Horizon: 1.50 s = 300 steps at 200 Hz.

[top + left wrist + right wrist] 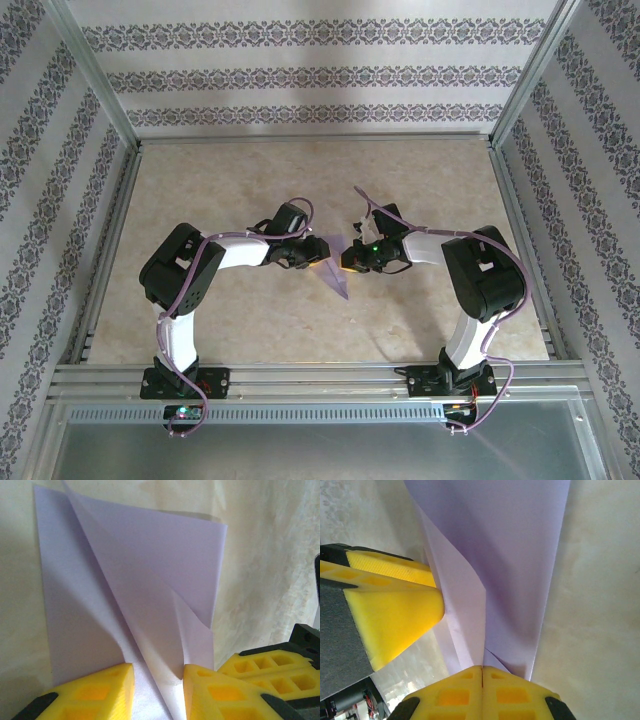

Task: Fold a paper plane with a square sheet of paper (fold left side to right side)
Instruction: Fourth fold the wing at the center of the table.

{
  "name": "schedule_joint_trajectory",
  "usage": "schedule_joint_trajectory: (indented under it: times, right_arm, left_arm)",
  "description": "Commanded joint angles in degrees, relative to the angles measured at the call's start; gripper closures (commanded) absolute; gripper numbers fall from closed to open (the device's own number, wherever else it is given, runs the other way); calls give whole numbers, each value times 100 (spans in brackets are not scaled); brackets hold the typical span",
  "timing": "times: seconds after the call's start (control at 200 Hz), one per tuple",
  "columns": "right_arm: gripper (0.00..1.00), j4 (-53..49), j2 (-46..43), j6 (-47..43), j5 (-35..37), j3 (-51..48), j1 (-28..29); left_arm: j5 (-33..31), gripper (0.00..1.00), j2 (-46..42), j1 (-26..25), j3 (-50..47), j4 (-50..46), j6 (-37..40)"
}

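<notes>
Thin lavender folded paper sheet (165,565): plain, no print; deeper violet in the shaded folds, near white along the lit crease.
Left pincer (159,672): bright yellow fingers, amber in the square recesses, black backing.
Right pincer (481,672): same bright yellow, black at the corners.
Black-and-white robot arms (178,335): black shoulders and wrists, white links, lilac cables.
Beige stone-look bench (250,170): cream with faint marbled veining.
Patterned wallpaper walls (300,75): white with bands of grey-purple floral damask.
Metal frame rails (320,375): silver-grey.
</notes>
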Motion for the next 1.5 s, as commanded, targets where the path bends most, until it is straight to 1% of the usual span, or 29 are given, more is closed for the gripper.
schedule_joint_trajectory:
  times: [0.0, 0.33, 0.51, 0.944, 0.989, 1.134, 1.219, 1.309, 1.384, 1.494]
  right_arm:
    - [100, -112, -66, -136, 70, -85, -38]
    - [100, -30, -153, -56, -149, -238, -36]
    - [100, 38, -150, -2, -54, -305, -47]
    - [99, 99, -73, 36, -132, -241, -12]
    - [97, 123, -99, 52, -154, -250, 2]
    - [84, 197, -251, 170, -261, -279, 1]
    - [80, 176, -396, 243, -347, -304, -3]
    - [74, -18, -657, 273, -228, -386, 15]
    - [71, -270, -829, 255, -48, -464, 32]
    - [70, -571, -1084, 265, 257, -620, 154]
  left_arm:
    - [-119, 68, 142, -86, 87, -327, 158]
    - [-123, 68, 143, -89, 95, -342, 161]
    - [-124, 68, 158, -81, 106, -335, 163]
    - [-97, 68, 202, -84, 125, -304, 147]
    - [-90, 68, 203, -84, 120, -302, 145]
    - [-96, 68, 195, -84, 100, -283, 137]
    - [-93, 68, 189, -89, 91, -268, 129]
    - [-93, 68, 185, -89, 90, -253, 131]
    - [-95, 68, 185, -84, 92, -245, 132]
    - [-83, 68, 185, -84, 90, -243, 138]
